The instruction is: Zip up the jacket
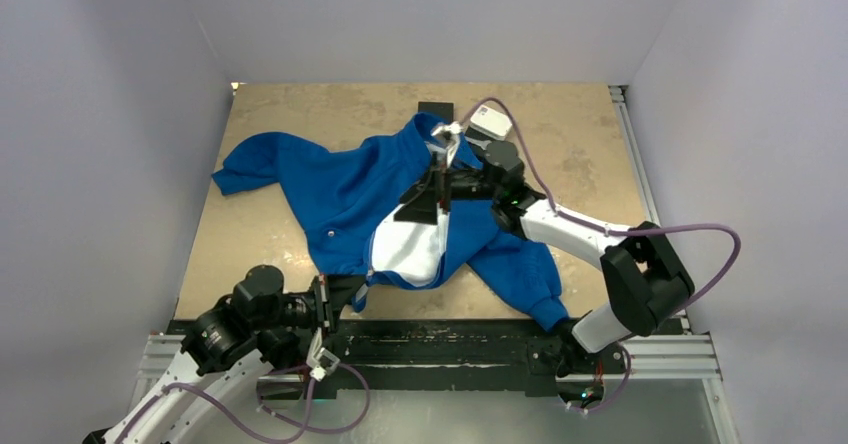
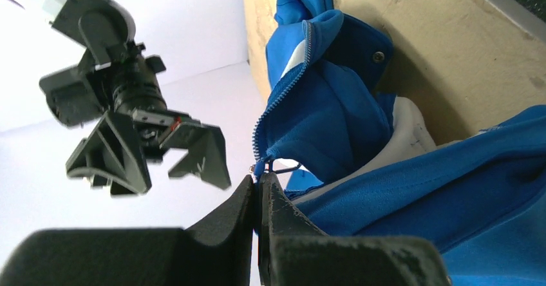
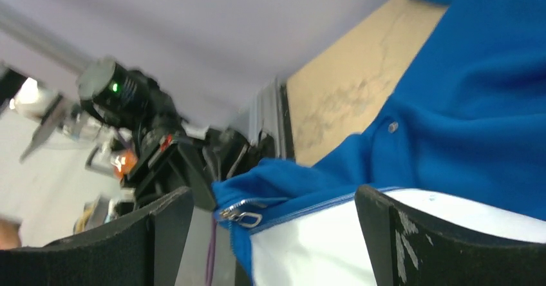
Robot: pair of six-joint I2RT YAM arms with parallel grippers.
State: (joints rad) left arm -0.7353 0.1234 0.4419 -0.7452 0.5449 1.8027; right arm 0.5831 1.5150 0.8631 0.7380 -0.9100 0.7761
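Observation:
The royal-blue jacket (image 1: 330, 189) lies spread over the tan table, its front open and white lining (image 1: 410, 249) showing. My left gripper (image 1: 350, 292) sits at the jacket's near hem. In the left wrist view it (image 2: 261, 186) is shut on the blue fabric at the zipper's bottom end, just under the metal pull ring (image 2: 281, 166). Hanging above the open front is my right gripper (image 1: 432, 199), open. Its own view shows the fingers (image 3: 169, 234) spread wide, with the silvery zipper slider (image 3: 243, 217) and lining (image 3: 309, 247) between them, touching neither.
A white box (image 1: 492, 121) and a small black block (image 1: 435, 109) lie at the table's far edge by the collar. One sleeve (image 1: 245, 169) reaches far left, the other (image 1: 525, 274) toward the right arm. White walls enclose the table.

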